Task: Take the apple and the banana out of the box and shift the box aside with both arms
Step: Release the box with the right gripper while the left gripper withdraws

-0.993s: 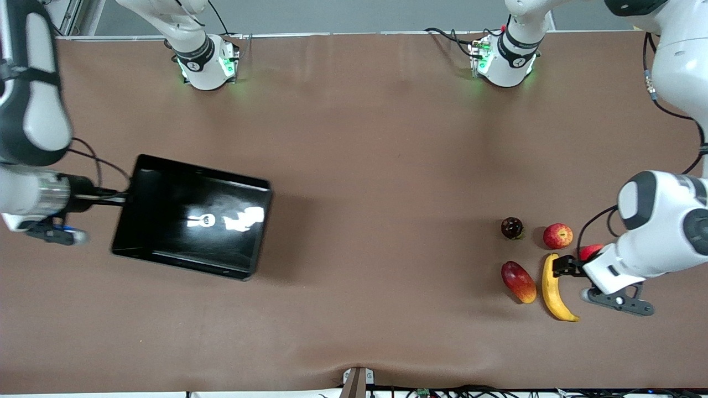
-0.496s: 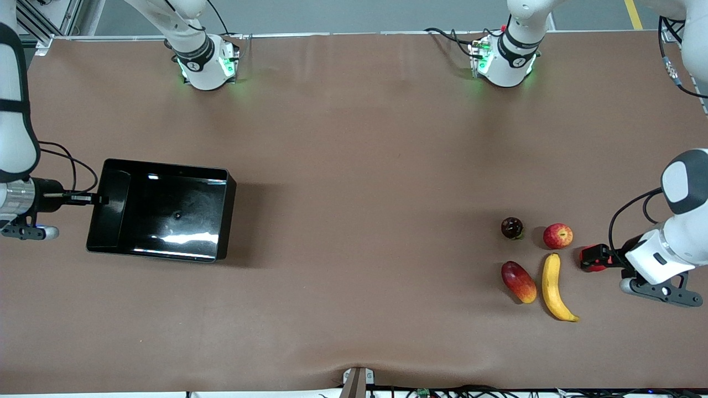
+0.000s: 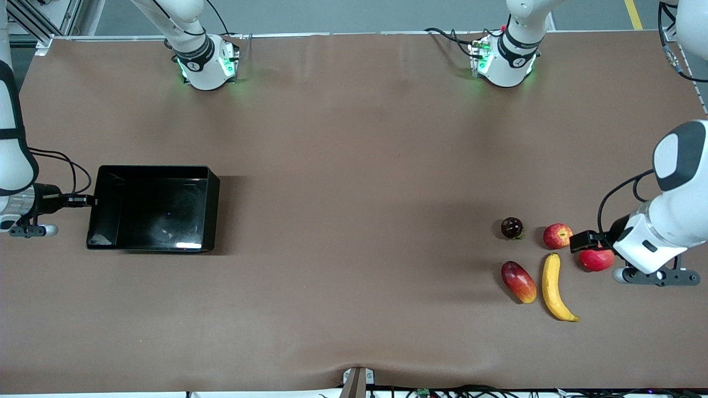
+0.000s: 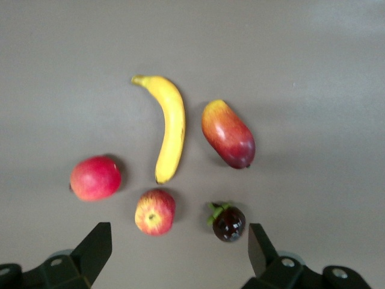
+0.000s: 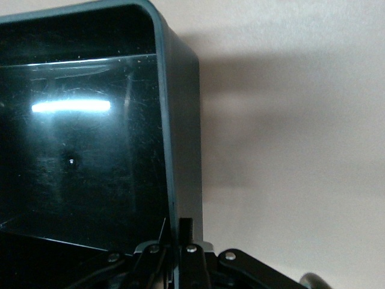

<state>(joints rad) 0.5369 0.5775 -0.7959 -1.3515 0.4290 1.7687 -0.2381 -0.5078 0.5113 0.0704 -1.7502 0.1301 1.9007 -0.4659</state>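
Here I see the right gripper (image 3: pixel 90 200) clenched on the box (image 3: pixel 206 210) wall; the left gripper (image 3: pixel 581 242), released, hangs over an apple (image 3: pixel 597 260).

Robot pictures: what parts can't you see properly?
- Apple nearest the left arm's end, front view: partly covered by the open left claw above it.
- Right claw, front view: too small to show its shut grip on the black tray wall.
- Right claw, right wrist view: cut off by the picture's edge.
- Both arms, front view: cut off at the edges.
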